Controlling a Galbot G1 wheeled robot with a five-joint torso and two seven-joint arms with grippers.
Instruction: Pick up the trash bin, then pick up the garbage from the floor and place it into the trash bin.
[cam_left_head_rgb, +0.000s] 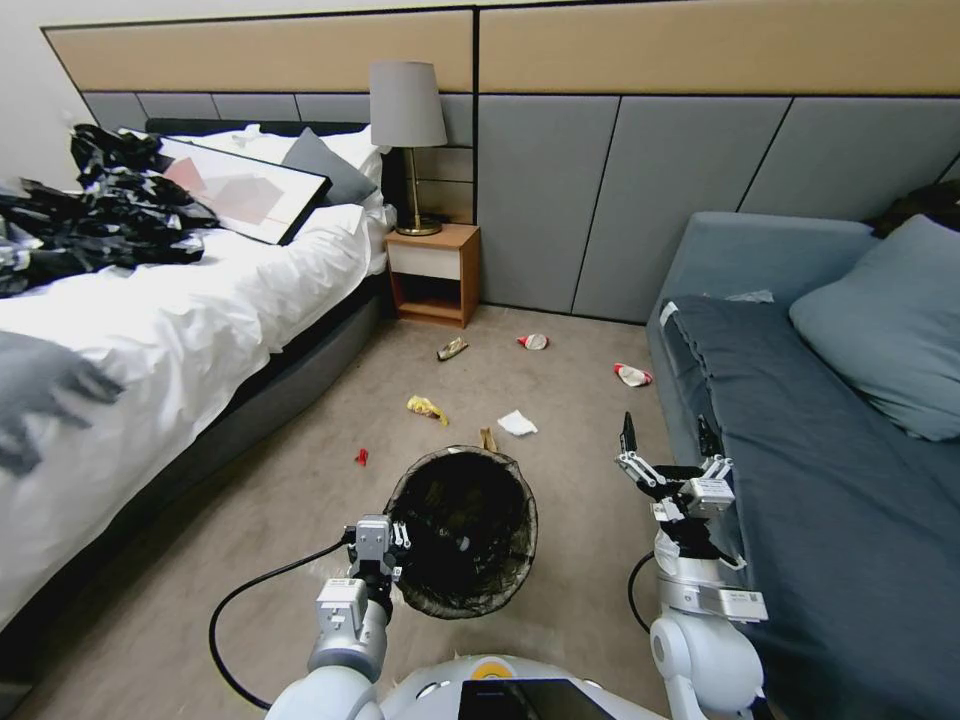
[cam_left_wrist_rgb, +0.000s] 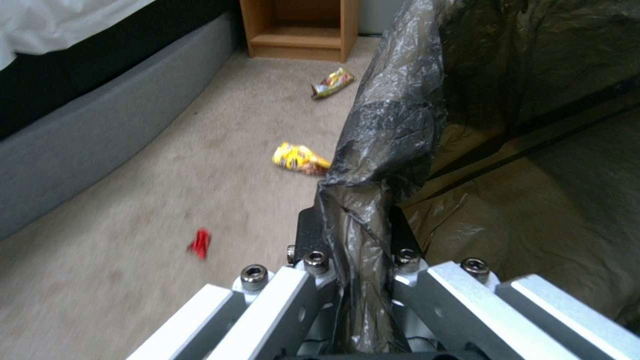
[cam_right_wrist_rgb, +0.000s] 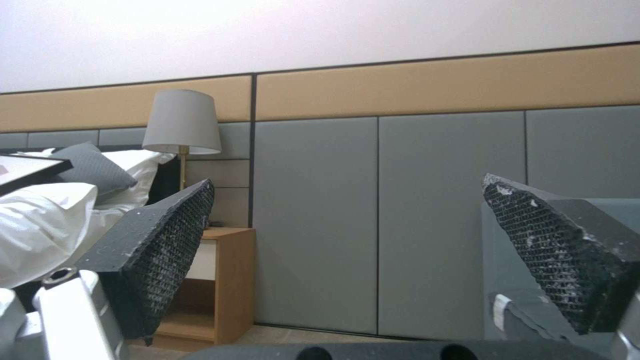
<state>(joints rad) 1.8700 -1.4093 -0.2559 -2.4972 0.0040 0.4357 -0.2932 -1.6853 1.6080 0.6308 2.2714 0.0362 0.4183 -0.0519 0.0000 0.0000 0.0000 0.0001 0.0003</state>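
Holding: trash bin (cam_left_head_rgb: 462, 530), raised off the carpet, centre foreground.
Left gripper (cam_left_head_rgb: 378, 548): at bin's 9 o'clock rim, fingers (cam_left_wrist_rgb: 313, 240) clenched on liner.
Right gripper (cam_left_head_rgb: 668, 450): at bin's 3 o'clock, beside sofa (cam_left_head_rgb: 840, 480), fingers spread, nothing held.
Garbage: yellow packet (cam_left_head_rgb: 427, 408), white scrap (cam_left_head_rgb: 517, 423), at 12 o'clock.

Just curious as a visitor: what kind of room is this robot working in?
Probably a hotel-style bedroom: a bed with white linen, a nightstand carrying a lamp, and a blue-grey sofa against a padded wall.
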